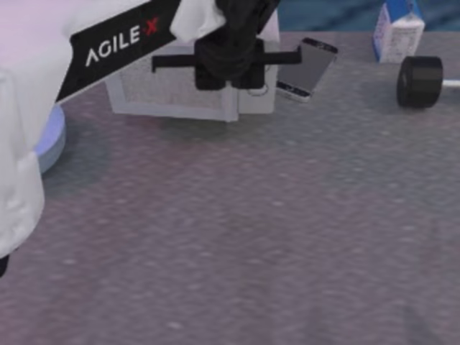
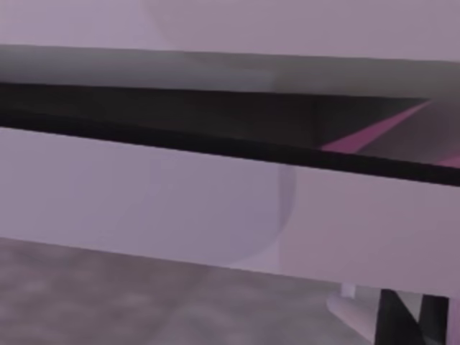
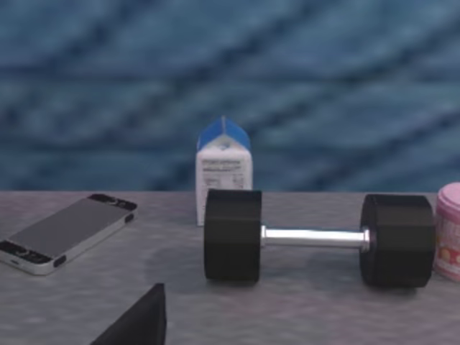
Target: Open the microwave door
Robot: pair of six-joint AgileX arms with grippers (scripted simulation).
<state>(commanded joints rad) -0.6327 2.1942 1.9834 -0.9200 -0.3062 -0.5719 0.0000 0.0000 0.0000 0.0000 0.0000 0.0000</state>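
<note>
Left arm working the microwave door at the table's eleven o'clock.

The microwave (image 1: 180,90) has its door (image 1: 169,93) barely ajar; the left gripper (image 1: 230,75) covers its edge, grip unreadable. Slipping off, or swinging toward two o'clock, could hit the phone (image 1: 307,68).

Grey speckled tabletop (image 1: 244,237), blue wavy-patterned wall (image 3: 323,86) behind, soft even light

On the table (image 1: 237,237), the microwave (image 1: 267,36) stands at twelve o'clock, its microwave door (image 1: 169,93) facing six o'clock. The phone (image 1: 307,68) lies just at its three o'clock. The dumbbell (image 1: 419,81) lies farther toward three, the carton (image 1: 397,30) behind it.
</note>
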